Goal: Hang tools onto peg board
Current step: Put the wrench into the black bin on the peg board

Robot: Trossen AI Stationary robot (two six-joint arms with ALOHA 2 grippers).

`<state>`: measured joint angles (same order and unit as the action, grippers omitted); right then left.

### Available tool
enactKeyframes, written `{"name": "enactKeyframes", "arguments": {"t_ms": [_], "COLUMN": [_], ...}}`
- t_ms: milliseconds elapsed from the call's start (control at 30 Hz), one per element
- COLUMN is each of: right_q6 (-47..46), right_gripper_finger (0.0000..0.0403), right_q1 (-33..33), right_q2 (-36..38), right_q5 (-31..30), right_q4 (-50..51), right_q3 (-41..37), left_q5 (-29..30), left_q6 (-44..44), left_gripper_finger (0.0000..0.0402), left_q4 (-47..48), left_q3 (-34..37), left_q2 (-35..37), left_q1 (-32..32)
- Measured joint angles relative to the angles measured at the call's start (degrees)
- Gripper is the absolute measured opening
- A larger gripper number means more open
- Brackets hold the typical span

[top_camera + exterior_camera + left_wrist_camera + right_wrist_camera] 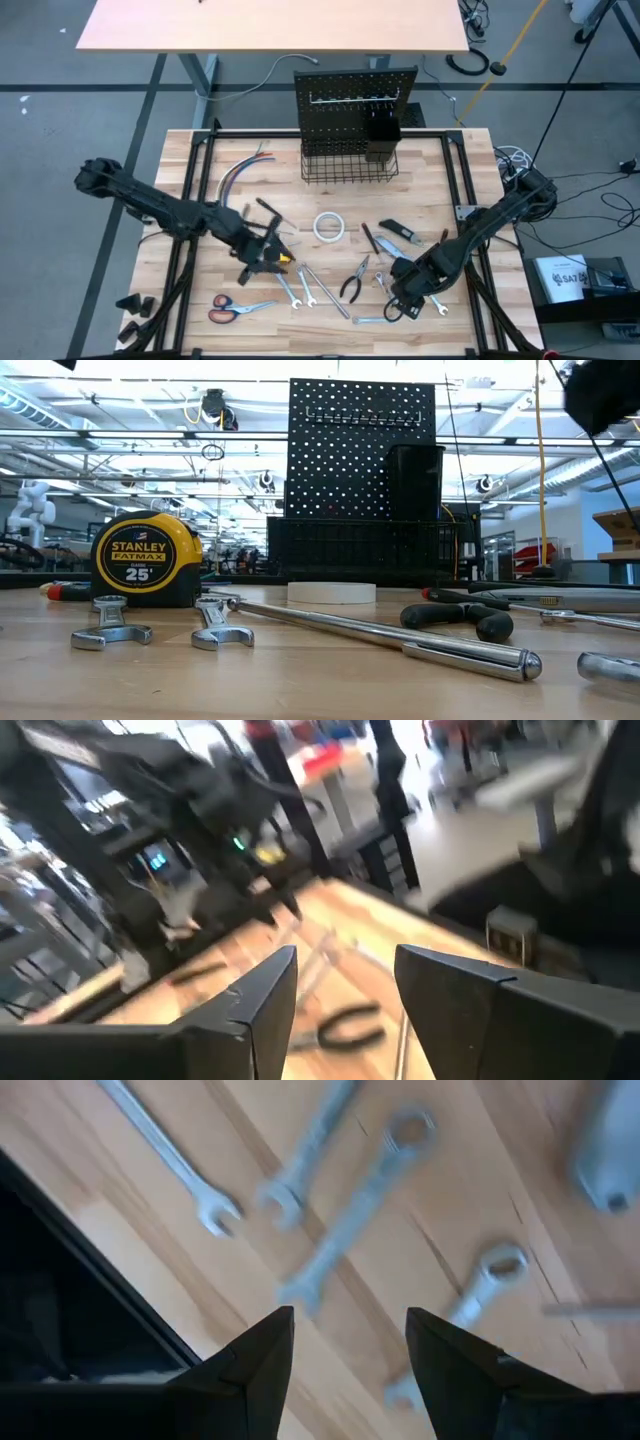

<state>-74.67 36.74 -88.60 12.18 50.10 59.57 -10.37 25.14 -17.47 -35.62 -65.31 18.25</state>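
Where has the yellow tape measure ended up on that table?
From above, the tape measure sits on the table's left half, right beside the left gripper, just above the wrenches. In the low view it stands upright at left, behind two wrench heads.

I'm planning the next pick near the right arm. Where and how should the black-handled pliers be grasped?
The black-handled pliers lie flat on the table, handles spread toward the front edge, silver jaws pointing toward the peg board. Probably best to come straight down and pinch across the narrow pivot area where the handles meet. The right gripper, open and empty, is nearest.
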Motion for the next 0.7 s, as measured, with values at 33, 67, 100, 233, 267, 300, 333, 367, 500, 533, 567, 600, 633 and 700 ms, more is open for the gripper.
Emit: {"name": "enactKeyframes", "arguments": {"t_ms": [33, 67, 100, 233, 267, 300, 333, 367, 500, 533, 567, 600, 633, 700], "right_q6": [-0.6, -1.3, -1.9, -2.7, -2.7, -2.7, -2.7, -2.7, -1.4, -1.1, -1.1, -1.1, -1.1, -1.4], "right_gripper_finger": [0.0185, 0.0185, 0.0185, 0.0185, 0.0185, 0.0185, 0.0185, 0.0185, 0.0185, 0.0185, 0.0185, 0.0185, 0.0185, 0.0185], "right_q1": [0.6, 1.1, 1.7, 3.8, 4.2, 4.5, 4.8, 5.1, 5.9, 5.9, 5.9, 5.9, 5.9, 6.0], "right_q2": [0.0, 0.0, 0.0, 0.0, 0.0, 0.0, 0.0, 0.0, 0.0, 0.0, 0.0, 0.0, 0.0, 0.0], "right_q5": [0.5, 1.2, 1.5, 1.7, 1.7, 1.7, 1.5, 1.1, -4.6, -6.7, -8.3, -9.8, -10.7, -11.9], "right_q4": [1.6, 3.1, 4.1, 4.8, 4.7, 4.6, 4.7, 4.9, 6.3, 7.0, 7.3, 7.5, 7.5, 7.3], "right_q3": [0.0, 0.0, 0.0, 0.0, 0.0, 0.0, 0.0, 0.0, 0.0, 0.0, 0.0, 0.0, -0.1, -0.6], "left_q5": [0.0, 0.0, 0.1, 0.1, 0.1, 0.1, 0.1, 0.1, 0.2, 0.8, 1.9, 3.6, 5.3, 8.8], "left_q6": [0.6, 0.7, 0.7, -1.1, -2.5, -3.5, -3.7, -3.7, -3.8, -3.8, -3.8, -3.8, -4.4, -7.6], "left_gripper_finger": [0.0177, 0.0177, 0.0177, 0.0177, 0.0177, 0.0177, 0.0177, 0.0177, 0.0177, 0.0177, 0.0177, 0.0177, 0.0177, 0.0177], "left_q4": [1.5, 2.8, 4.3, 8.1, 8.2, 8.4, 8.6, 8.4, 7.8, 7.5, 7.0, 6.6, 6.2, 5.2], "left_q3": [-0.7, -1.5, -2.3, -4.9, -5.3, -5.6, -6.0, -6.5, -7.7, -7.7, -7.7, -7.7, -7.7, -7.7], "left_q2": [-1.6, -3.2, -4.6, -9.3, -10.2, -10.8, -11.2, -11.5, -11.6, -11.6, -11.6, -11.6, -11.6, -12.0], "left_q1": [0.0, 0.1, 0.1, 0.1, 0.1, 0.1, 0.1, 0.1, 0.4, 0.5, 0.6, 0.7, 0.8, 1.0]}}
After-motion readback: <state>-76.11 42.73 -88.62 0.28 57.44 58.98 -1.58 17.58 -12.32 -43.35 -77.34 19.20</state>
